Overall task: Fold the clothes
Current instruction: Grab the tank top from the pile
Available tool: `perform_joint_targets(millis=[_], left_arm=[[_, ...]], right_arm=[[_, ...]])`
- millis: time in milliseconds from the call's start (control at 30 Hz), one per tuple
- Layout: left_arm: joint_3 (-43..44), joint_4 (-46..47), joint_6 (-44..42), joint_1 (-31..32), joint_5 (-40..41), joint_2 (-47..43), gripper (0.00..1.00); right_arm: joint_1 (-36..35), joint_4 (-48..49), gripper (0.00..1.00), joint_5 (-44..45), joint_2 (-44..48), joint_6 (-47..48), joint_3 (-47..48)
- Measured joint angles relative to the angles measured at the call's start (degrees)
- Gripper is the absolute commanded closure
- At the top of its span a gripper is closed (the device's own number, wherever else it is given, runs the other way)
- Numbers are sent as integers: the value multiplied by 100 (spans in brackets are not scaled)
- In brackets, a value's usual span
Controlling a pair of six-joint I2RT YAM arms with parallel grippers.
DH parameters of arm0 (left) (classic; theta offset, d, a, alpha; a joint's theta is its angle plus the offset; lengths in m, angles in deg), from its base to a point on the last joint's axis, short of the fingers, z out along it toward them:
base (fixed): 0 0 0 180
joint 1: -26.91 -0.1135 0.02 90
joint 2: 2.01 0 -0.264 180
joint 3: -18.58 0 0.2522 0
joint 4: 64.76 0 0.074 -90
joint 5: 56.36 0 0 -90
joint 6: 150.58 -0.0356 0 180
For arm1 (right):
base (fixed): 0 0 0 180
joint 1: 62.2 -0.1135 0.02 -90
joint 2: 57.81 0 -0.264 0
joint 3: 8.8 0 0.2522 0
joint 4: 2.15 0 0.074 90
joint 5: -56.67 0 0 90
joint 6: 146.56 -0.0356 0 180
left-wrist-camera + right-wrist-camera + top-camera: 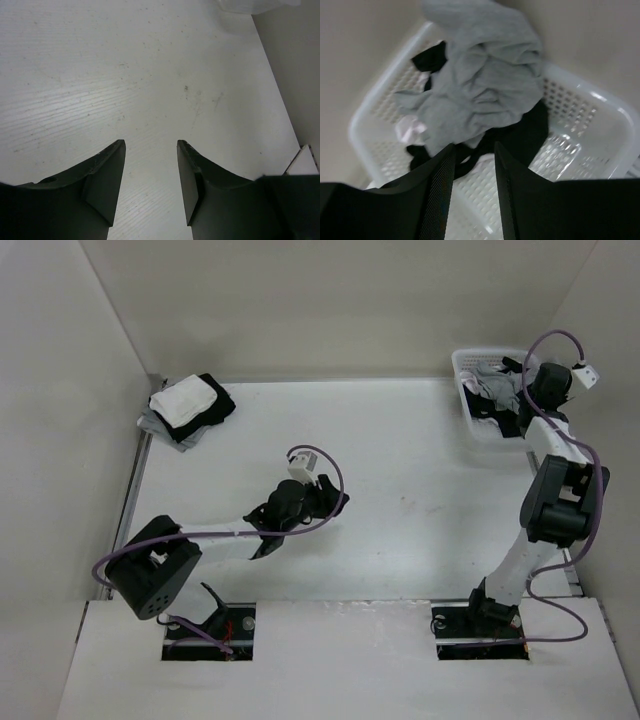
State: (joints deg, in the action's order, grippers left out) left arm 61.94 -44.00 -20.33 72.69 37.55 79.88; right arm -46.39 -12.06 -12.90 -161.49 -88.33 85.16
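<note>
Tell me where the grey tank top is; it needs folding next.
In the top view the grey tank top lies crumpled in the white basket at the far right corner, over black garments, just beyond the open right gripper.

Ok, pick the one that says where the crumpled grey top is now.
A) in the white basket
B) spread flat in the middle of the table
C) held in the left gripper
A: the grey top lies crumpled in the basket on top of black clothes, with the open right gripper pointing at it.
</note>
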Motion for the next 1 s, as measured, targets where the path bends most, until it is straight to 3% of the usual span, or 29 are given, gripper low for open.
perform_joint_targets(millis=[200,367,567,600,667,833,1000], left_arm=[[-46,216,0,-90,-2,177,55],[-46,238,0,-107,-92,442,55],[-46,299,0,-151,-155,535,55],[-42,304,0,-153,-160,560,55],[-39,302,0,-192,-175,610,55],[-39,308,0,-282,-184,664,55],[-33,310,0,-299,-192,680,55]], right_arm=[[402,-282,45,-109,-1071,125,964],[490,-356,45,-387,-1917,177,2000],[481,-396,58,-490,-2531,149,2693],[479,-413,76,-492,-2594,142,2765],[476,-446,97,-505,-2691,87,2903],[472,-118,100,-592,-2557,11,2634],[396,616,100,-570,-1270,-24,994]])
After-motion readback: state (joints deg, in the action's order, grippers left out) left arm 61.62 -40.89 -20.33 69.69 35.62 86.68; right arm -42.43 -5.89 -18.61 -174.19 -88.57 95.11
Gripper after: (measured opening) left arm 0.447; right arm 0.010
